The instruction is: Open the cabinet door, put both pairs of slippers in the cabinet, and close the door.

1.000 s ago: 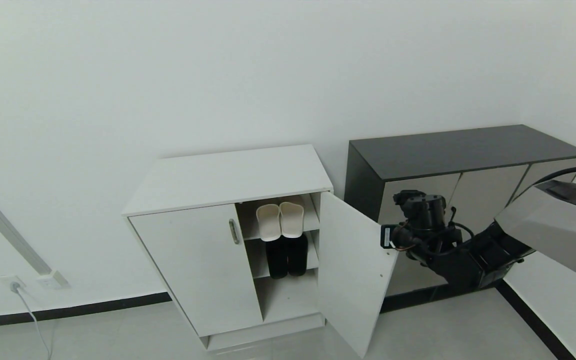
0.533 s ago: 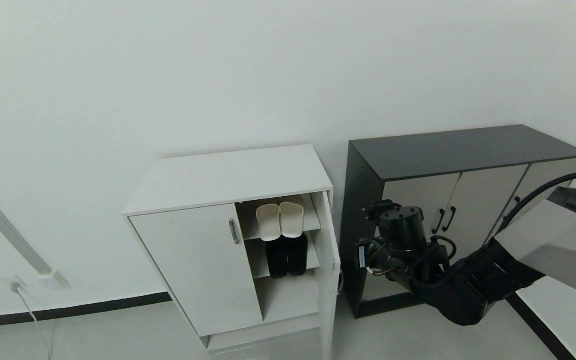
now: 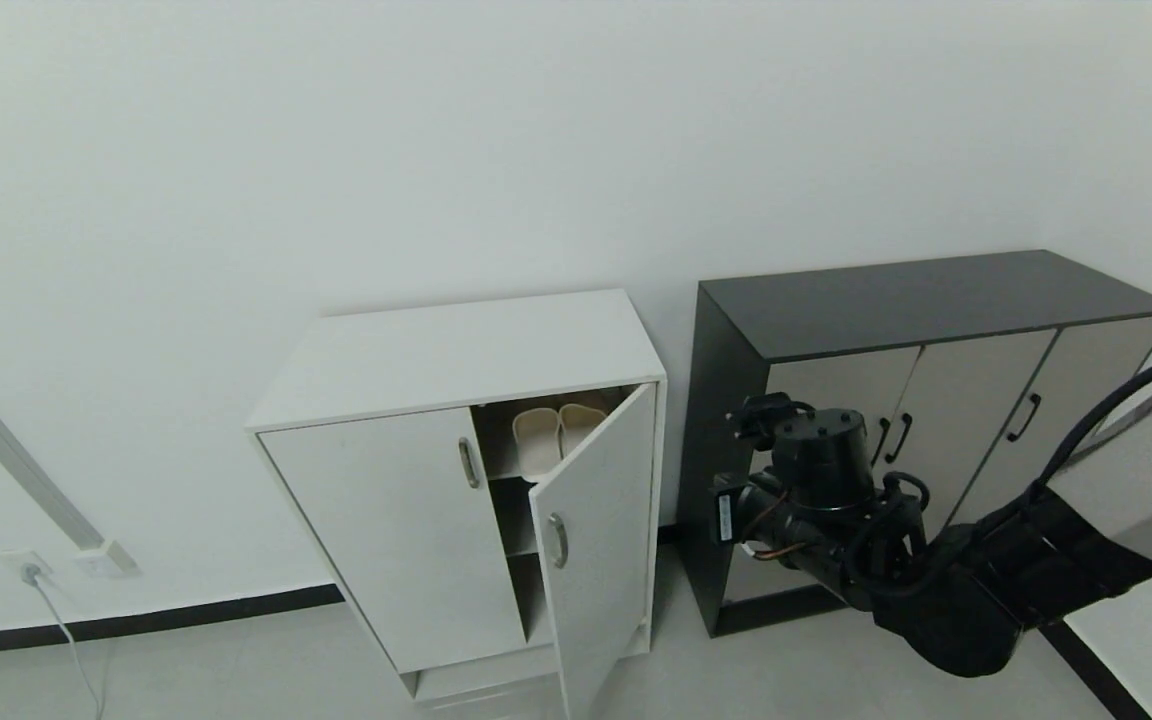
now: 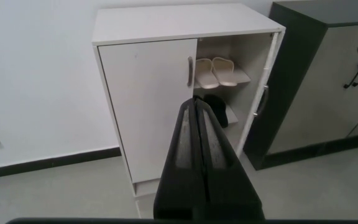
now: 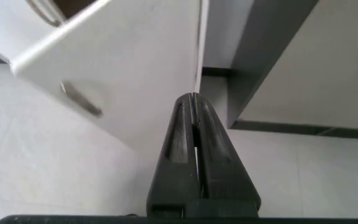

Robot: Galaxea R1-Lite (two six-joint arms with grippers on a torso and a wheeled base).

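At the white cabinet, head view: cabinet (image 3: 456, 350) stands against the wall; left door (image 3: 396, 540) shut; right door (image 3: 601, 500) standing roughly half open, handle (image 3: 558, 540) facing out; cream slippers (image 3: 548, 438) at the front edge of the top shelf (image 3: 496, 466), peeking over the door's upper corner; right arm (image 3: 826, 470) low between the cabinet's right side and the dark sideboard (image 3: 936, 290).
Head view, hidden: the dark pair is covered by the door; the door's bottom corner is cut off; the arm's fingertips are lost behind its wrist.
Left wrist view: left gripper (image 4: 196, 106) pinched together and empty, held out in front of the cabinet, well apart from it; black slippers (image 4: 219, 111) one level under the cream pair; so both pairs are in.
Right wrist view: right gripper (image 5: 194, 102) has its fingers pressed tight with nothing between them; it aims at the door's hinge-side edge by the cabinet's corner; touching or just short, can't tell.
Handling: the door reads as a light, stiff panel, free on its hinges; a gentle push on the outer face near the handle edge should do it; the smooth face may let closed fingers slide.
Stage: only the closing is left, by my read.
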